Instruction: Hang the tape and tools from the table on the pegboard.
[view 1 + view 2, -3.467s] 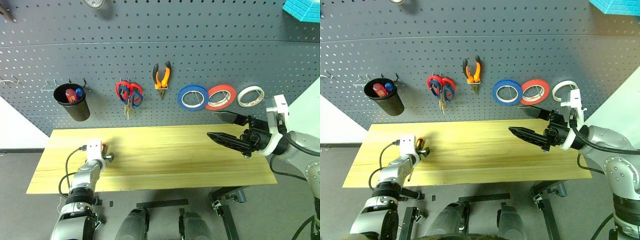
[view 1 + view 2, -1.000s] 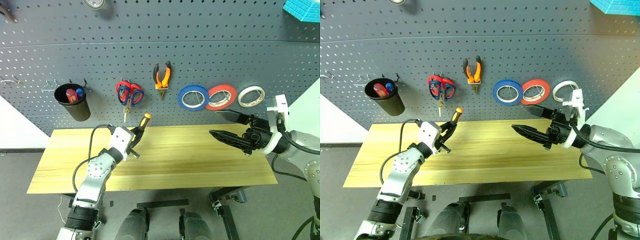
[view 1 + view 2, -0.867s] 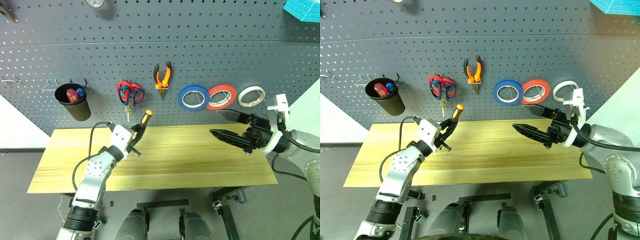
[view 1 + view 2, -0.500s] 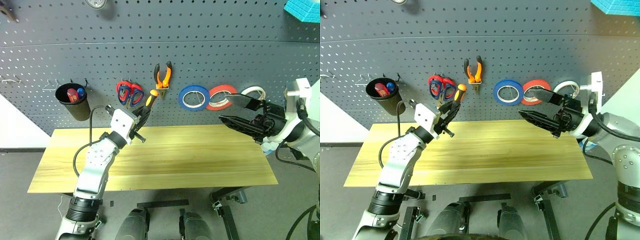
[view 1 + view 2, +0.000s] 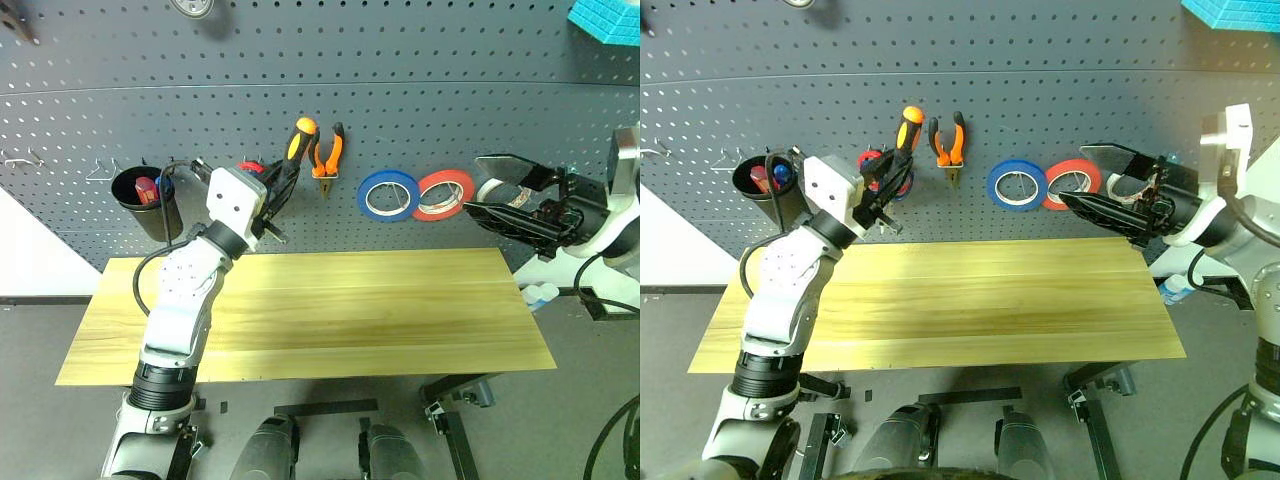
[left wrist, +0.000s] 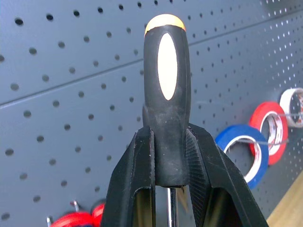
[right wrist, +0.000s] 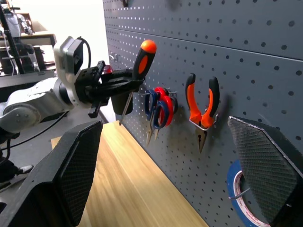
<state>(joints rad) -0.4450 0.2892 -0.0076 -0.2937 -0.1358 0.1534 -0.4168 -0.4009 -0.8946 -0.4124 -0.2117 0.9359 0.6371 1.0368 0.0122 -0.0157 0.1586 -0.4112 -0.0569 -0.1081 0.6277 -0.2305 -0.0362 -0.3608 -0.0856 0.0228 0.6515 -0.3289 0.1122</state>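
Left wrist view: left gripper (image 6: pixel 169 156) clamps the slim orange-and-black-handled screwdriver (image 6: pixel 165 90) low on its handle, leaving the top free to meet the dark grey perforated pegboard (image 6: pixel 71 85) just ahead; right gripper (image 5: pixel 500 195) waits, jaws apart.

Left hand (image 5: pixel 283 185) raised, clamped, right hand (image 5: pixel 492 188) spread wide

No readable text, label, brand, number or sign shows anywhere in these views
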